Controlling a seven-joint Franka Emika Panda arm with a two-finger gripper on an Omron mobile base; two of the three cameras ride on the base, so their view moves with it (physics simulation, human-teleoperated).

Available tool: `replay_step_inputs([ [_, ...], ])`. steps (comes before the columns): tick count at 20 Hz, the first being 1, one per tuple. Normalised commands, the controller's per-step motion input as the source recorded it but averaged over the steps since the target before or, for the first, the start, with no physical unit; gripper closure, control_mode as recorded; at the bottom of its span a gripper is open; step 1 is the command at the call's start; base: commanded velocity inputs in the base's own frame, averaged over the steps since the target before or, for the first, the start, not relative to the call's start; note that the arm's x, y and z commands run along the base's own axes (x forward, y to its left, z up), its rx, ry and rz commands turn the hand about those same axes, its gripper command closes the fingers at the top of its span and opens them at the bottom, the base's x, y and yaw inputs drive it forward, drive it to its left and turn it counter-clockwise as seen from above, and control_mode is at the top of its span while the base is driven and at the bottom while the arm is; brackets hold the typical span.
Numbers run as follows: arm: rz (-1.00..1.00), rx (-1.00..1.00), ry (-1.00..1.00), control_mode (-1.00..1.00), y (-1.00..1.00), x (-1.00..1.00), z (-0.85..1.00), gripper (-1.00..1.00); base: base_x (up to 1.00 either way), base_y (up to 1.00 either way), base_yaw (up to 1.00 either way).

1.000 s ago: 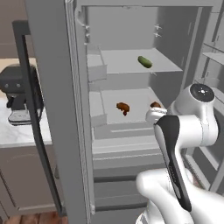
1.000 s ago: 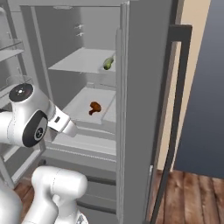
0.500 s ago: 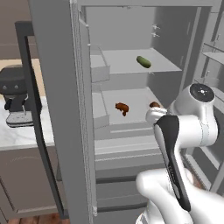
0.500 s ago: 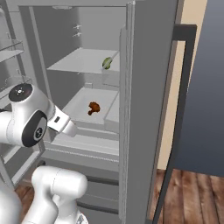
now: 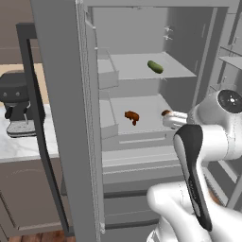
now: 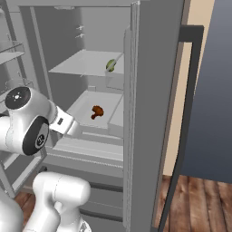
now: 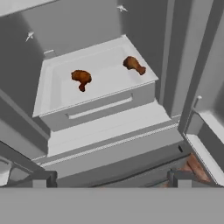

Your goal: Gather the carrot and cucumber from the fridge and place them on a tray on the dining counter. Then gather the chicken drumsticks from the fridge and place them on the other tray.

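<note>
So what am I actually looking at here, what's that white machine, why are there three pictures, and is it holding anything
The white machine is a robot arm on a base that can drive, standing at an open fridge in a simulated kitchen. Two pictures come from cameras on the base, behind the arm to its left and right. The third comes from a camera on the hand, looking along the gripper, whose two grey tips rise at the bottom.

On the upper shelf lies a green cucumber. Below it, a white drawer holds two brown chicken drumsticks, one to the left and one to the right in the hand view. The gripper is open, holds nothing, and points at that drawer.
</note>
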Motion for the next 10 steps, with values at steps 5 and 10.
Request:
replay_step_inputs([
  [5, 0.00, -0.23, 0.10, -1.00, 0.02, 0.01, 0.72, -1.00, 0.00, 0.00, 0.00],
  [10, 0.03, -0.09, -0.07, -1.00, 0.00, 0.01, 0.57, -1.00, 0.00, 0.00, 0.00],
])
